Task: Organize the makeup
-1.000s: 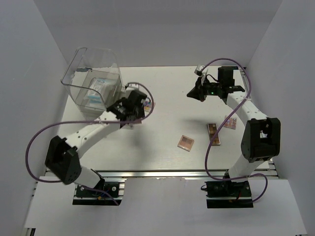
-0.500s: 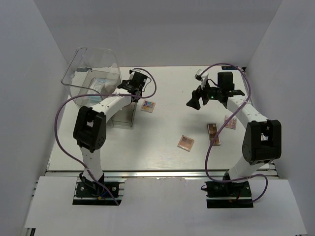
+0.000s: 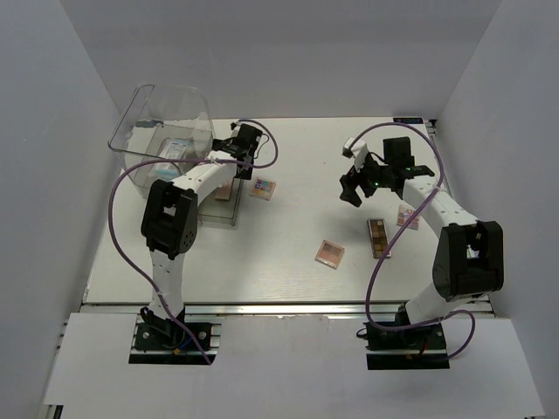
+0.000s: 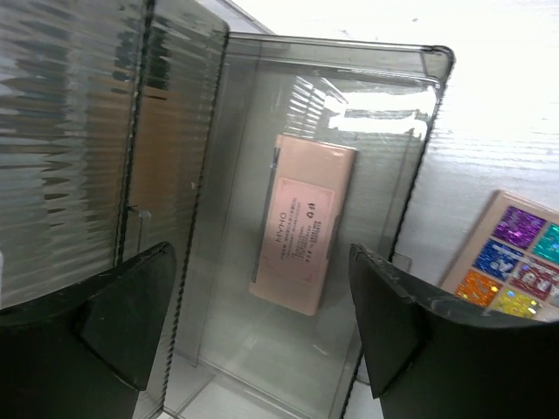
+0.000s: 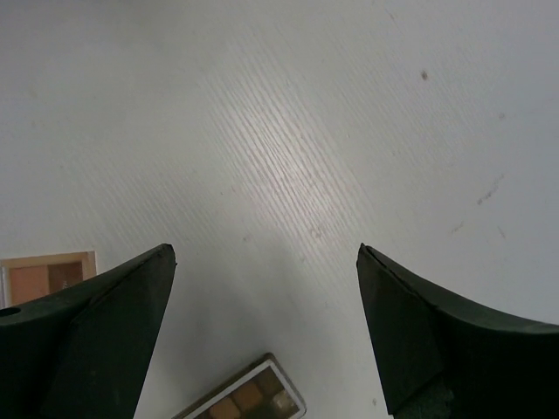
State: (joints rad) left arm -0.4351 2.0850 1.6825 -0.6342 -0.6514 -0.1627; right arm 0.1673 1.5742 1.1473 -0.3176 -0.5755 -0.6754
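- Left tool has swung over the clear tray near the bench's far-left corner, jaws apart.
- Right tool, spread wide and empty, has eased toward the near edge.
- Left wrist view shows the peach-pink compact flat inside that tray; from above it is barely visible.

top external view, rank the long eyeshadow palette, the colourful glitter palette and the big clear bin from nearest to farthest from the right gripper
1. long eyeshadow palette: right side of the table, just nearer the arm bases than the right gripper.
2. colourful glitter palette: mid-table, off to the gripper's left.
3. big clear bin: far-left corner, clearly the farthest.
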